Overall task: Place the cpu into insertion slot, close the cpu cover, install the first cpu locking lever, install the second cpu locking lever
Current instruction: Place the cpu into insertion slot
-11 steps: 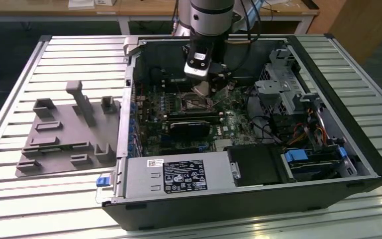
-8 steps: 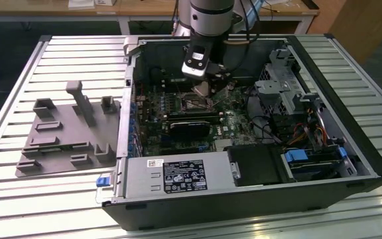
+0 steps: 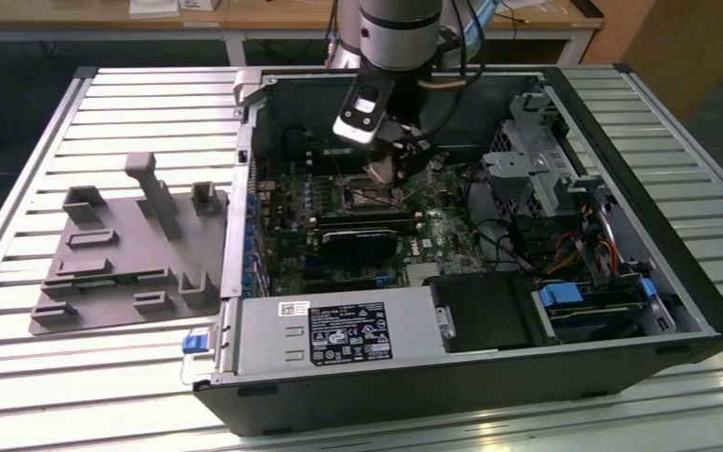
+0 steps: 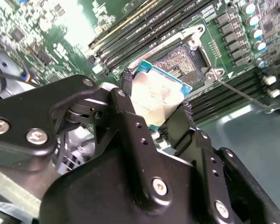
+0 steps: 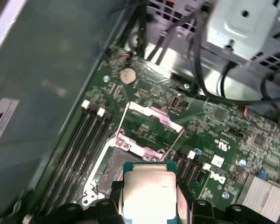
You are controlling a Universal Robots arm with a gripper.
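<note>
My gripper [image 3: 393, 179] reaches down into the open computer case over the green motherboard [image 3: 289, 235]. In both wrist views its black fingers [image 4: 126, 81] are shut on the cpu [image 4: 157, 98], a silvery square chip [image 5: 149, 191] gripped by two opposite edges. The cpu hangs just over the near side of the insertion slot [image 4: 184, 59], whose dark contact field stays partly uncovered [image 5: 113, 170]. The cpu cover [image 5: 151, 122] is swung open and stands to the right of the slot. A thin metal lever [image 4: 242, 93] sticks out beside the slot.
Long memory slots [image 4: 144, 28] run next to the socket. A black card [image 3: 368, 243], the power supply [image 3: 336, 334], a metal drive cage [image 3: 544, 160] and loose cables [image 3: 587, 250] crowd the case. A grey fixture plate [image 3: 123, 245] lies at the exterior view's left.
</note>
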